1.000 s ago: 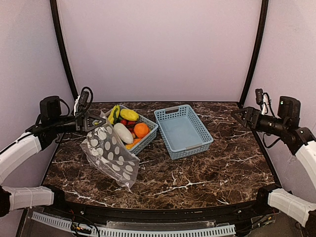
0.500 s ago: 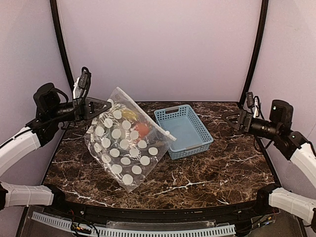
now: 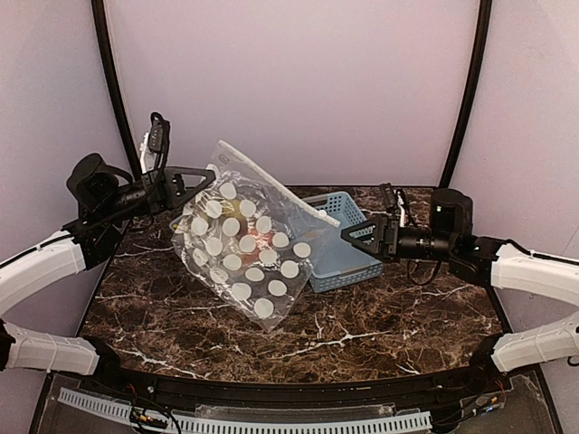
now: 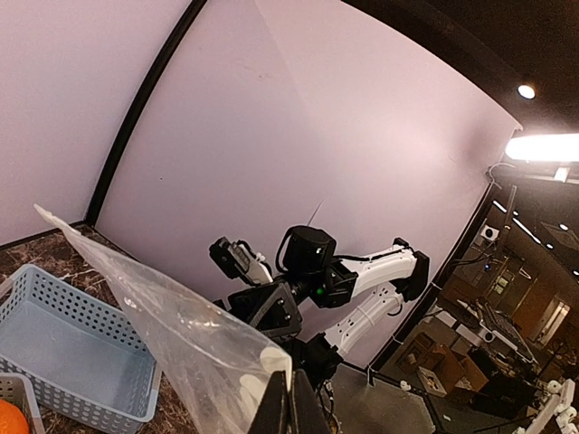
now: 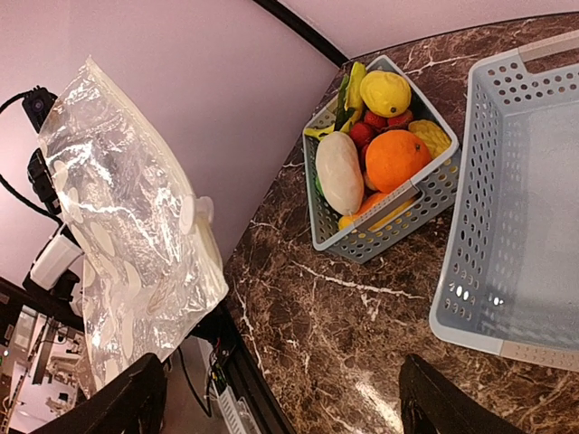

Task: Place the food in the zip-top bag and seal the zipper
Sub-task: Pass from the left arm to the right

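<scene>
Over your counter (image 3: 380,325) the bag (image 3: 244,249) hangs, one corner pinched in your closed left end effector (image 3: 208,174); behind the bag a basket (image 5: 389,228) holds the food (image 5: 395,158); right of the bag, your right end effector (image 3: 346,233) gapes empty.

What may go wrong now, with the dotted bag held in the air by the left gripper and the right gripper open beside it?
1. The left gripper pinches the zip-top bag only near one upper corner. The limp film may slip out or swing away if it is pushed.
2. The right gripper is open close to the bag's far edge. It might catch both layers together, so the bag would not open for the food.
</scene>
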